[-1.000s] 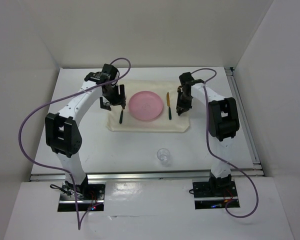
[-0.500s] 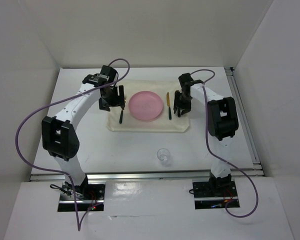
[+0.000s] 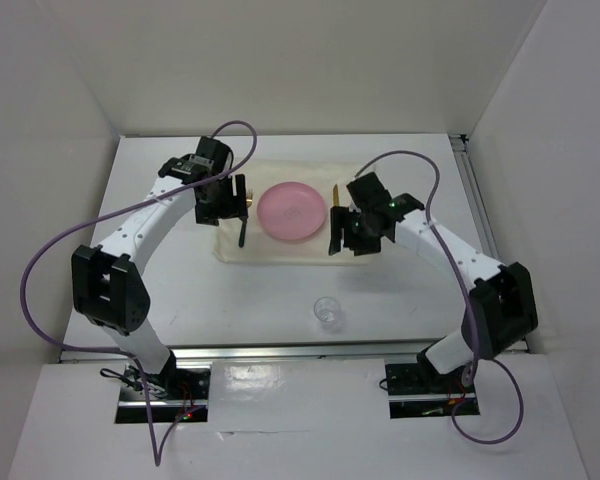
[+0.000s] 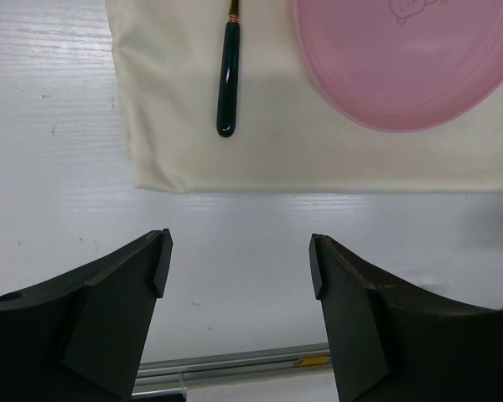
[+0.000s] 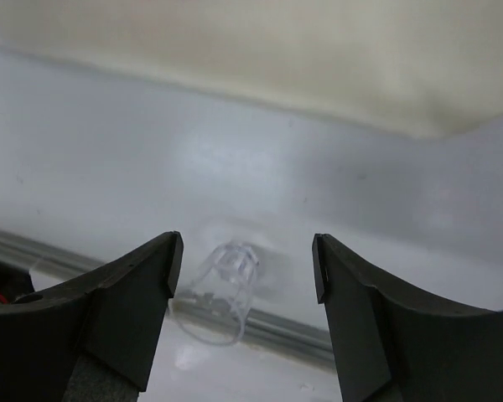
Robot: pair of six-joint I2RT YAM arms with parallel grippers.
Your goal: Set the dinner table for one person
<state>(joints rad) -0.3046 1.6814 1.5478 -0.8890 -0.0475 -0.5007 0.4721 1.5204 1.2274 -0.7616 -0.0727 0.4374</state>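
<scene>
Tabletop scene, overhead and wrist views. Large flat matte white dinner table (image 3: pixel 270 290) was spread beneath both arms, with cream rectangular cloth (image 3: pixel 295 250) laid at its centre. Round pink plate (image 3: pixel 288 211) was set on cloth, dark-green-handled utensil (image 4: pixel 225 92) laid just left of it. Small clear cup (image 5: pixel 226 285) was stood upright on bare table, nearer arm bases than cloth. Left gripper (image 4: pixel 239 255) was spread wide, nothing grasped, over cloth's near-left corner. Right gripper (image 5: pixel 246 260) was likewise spread wide and empty, cup framed in gap, untouched.

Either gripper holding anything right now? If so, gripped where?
Nothing held. Left gripper and right gripper are both open and empty; the clear cup stands free on the table.
</scene>
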